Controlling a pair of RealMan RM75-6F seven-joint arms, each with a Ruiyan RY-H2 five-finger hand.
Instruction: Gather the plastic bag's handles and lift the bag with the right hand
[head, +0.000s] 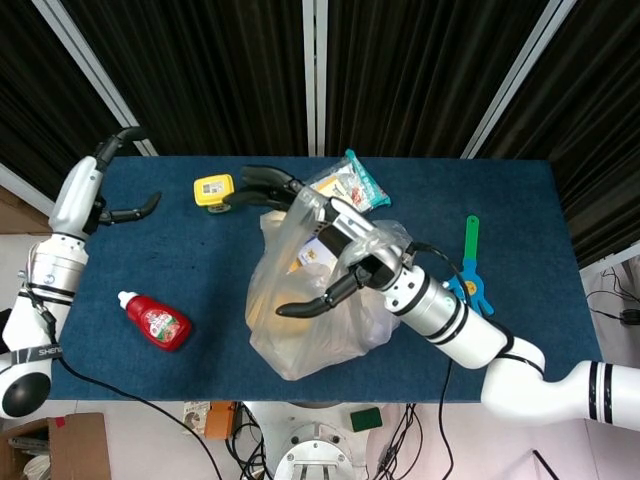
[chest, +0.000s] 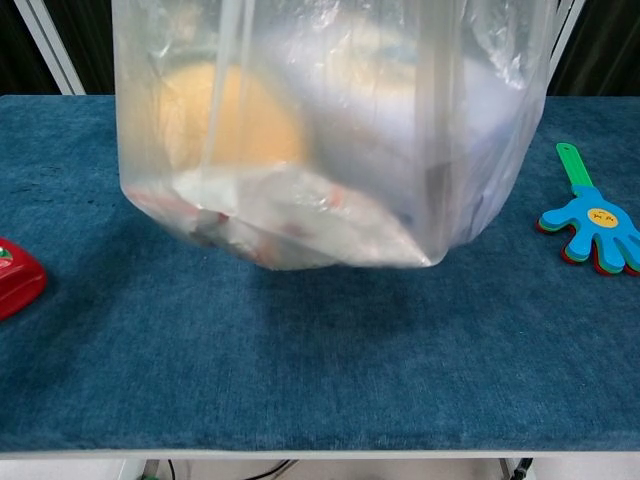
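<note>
White glossy arms with black joint bands, black-fingered right hand (head: 335, 250), silver wrist segments

You see a blue-carpeted table (head: 520, 215), black curtains (head: 410, 70) behind it crossed by pale metal bars (head: 314, 75), a cardboard box (head: 55, 450) on light floor.

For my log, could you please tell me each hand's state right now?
Left hand: open, holding nothing.
Right hand: holding the plastic bag.
</note>
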